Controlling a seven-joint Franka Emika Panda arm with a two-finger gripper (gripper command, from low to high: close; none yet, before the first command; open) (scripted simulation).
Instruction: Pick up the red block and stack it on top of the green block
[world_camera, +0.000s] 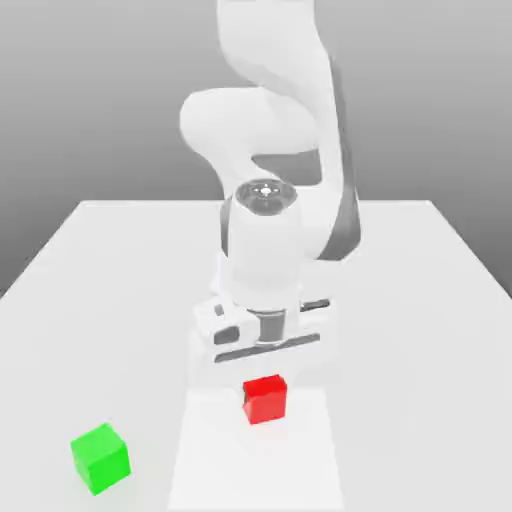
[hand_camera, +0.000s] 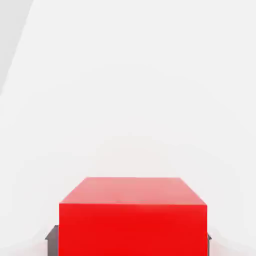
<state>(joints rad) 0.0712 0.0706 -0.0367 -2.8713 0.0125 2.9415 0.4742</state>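
Red block (hand_camera: 133, 229) seemingly between dark jaws (hand_camera: 133, 242), bare tabletop (hand_camera: 125, 100) beyond

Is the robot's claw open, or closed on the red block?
Closed on it: in the hand view, dark fingers meet the red block on two opposite sides.

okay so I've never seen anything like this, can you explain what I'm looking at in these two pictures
It's a computer simulation of a single white robot arm working over a pale table. The exterior view looks at the whole scene: the arm reaches down, and its hand is at a red block. A green block sits apart, toward the exterior view's left. The hand view comes from a camera mounted on the hand itself, so the red block looks huge there. Dark fingertips sit against two opposite sides of it, so the hand appears to have it gripped. The green block has nothing on top of it.
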